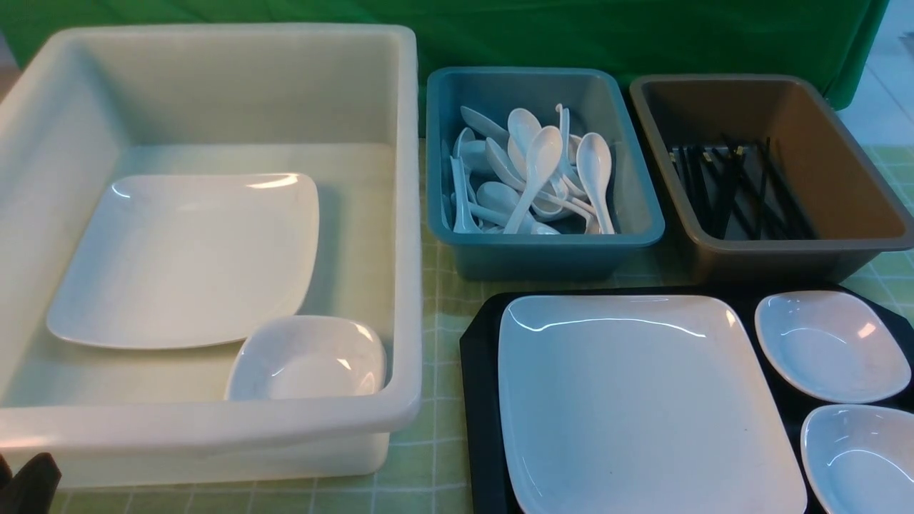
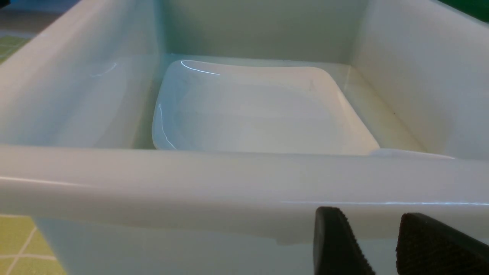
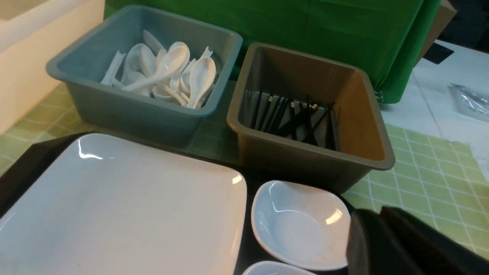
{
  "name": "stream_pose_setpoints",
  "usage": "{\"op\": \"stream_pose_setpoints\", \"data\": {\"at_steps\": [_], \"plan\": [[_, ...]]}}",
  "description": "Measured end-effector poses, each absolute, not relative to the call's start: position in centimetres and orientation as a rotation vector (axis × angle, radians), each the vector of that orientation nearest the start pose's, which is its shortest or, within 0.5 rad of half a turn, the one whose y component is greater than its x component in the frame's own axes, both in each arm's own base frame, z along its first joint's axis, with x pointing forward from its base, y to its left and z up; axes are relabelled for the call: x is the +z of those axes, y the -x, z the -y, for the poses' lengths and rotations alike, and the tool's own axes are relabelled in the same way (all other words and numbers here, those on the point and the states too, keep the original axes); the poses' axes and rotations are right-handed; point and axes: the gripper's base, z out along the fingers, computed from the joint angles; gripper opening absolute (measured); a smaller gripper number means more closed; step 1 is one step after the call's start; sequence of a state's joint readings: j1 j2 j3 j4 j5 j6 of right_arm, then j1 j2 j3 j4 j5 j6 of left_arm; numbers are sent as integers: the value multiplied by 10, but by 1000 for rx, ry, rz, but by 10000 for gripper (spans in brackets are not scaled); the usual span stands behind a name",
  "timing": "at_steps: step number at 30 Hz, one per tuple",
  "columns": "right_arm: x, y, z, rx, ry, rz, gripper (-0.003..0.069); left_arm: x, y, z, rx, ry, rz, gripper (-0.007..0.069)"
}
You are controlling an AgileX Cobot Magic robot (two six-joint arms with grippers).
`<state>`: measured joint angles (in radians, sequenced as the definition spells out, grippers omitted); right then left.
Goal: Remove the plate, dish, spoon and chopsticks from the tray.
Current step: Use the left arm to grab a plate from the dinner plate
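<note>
The plate [image 1: 643, 400] is lying flat on the left part of the tray [image 1: 482, 400], filling most of it, at the lower right of the front view. It is square, so no long axis is steering the approach; its glossy white face and shallow upturned rim are offering only a thin edge to pinch. Two small dishes [image 1: 832, 346], deep and rounded, are sitting just beside it on the tray's right side. No spoon or sticks are showing on the tray's dark surface. The right hand [image 3: 378, 229] is hovering near the closer dish, with the plate lying beyond that towards the robot's left; its black fingers are looking pressed together and are gripping nothing. This is the nearer hand, by my judgement. The left hand [image 2: 376, 229] is waiting well apart, low against the near outer wall of the white tub [image 1: 407, 214], its ribbed fingers standing parted and empty. That tub is holding another plate [image 1: 186, 257] and a dish [image 1: 307, 360]. Behind the tray, on the green checked bench [image 1: 435, 457], a teal bin [image 1: 543, 257] is holding spoons [image 1: 539, 164] and a brown bin [image 1: 785, 260] is holding chopsticks [image 1: 735, 185].
</note>
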<state>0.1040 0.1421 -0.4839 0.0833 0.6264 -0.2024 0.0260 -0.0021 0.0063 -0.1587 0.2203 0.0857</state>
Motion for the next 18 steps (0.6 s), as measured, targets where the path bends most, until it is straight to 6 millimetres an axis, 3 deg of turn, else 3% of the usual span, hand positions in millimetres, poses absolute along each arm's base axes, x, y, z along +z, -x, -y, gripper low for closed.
{"op": "stream_pose_setpoints", "data": {"at_steps": [9,12,18], "plan": [[308,-33,-8,24,246,-1749,38,192,-56,2,-68,61,-1703,224],[308,-33,-9,45,270,-1746,41,193,-56,5,-219,177,-1687,224],[308,-32,-13,139,381,-1727,50,200,-56,14,-971,803,-1497,224]]}}
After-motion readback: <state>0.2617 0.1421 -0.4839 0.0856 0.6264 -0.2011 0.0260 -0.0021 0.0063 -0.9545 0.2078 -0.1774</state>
